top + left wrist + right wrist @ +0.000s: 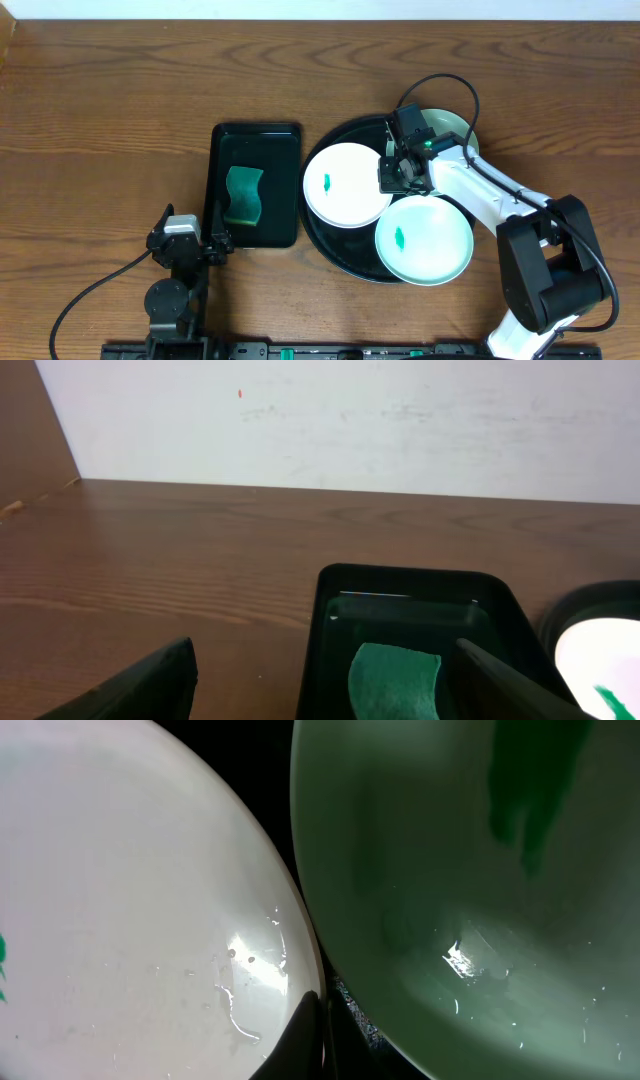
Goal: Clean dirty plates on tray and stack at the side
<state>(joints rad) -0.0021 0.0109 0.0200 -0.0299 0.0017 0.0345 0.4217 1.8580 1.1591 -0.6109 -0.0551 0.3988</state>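
Right gripper [399, 172] is clenched on the white plate's rim. It sits mid-right of the overhead frame, over the tray [333, 246], at the white plate's [345, 185] right edge. In my wrist view the closed tips [303, 1038] are at bottom centre, on the rim of the white plate on the left, with a mint plate [470, 920] on the right. Can't tell which mint plate it is.

All three plates are on the tray:
- White plate on the left, with a green smear.
- Front mint plate [430, 245] lower right, also smeared.
- Rear mint plate [455, 125] at the top, mostly behind my arm.

Left gripper [190, 225] is spread wide and empty at lower left, just beside the small tray [257, 135] holding the sponge [243, 196].
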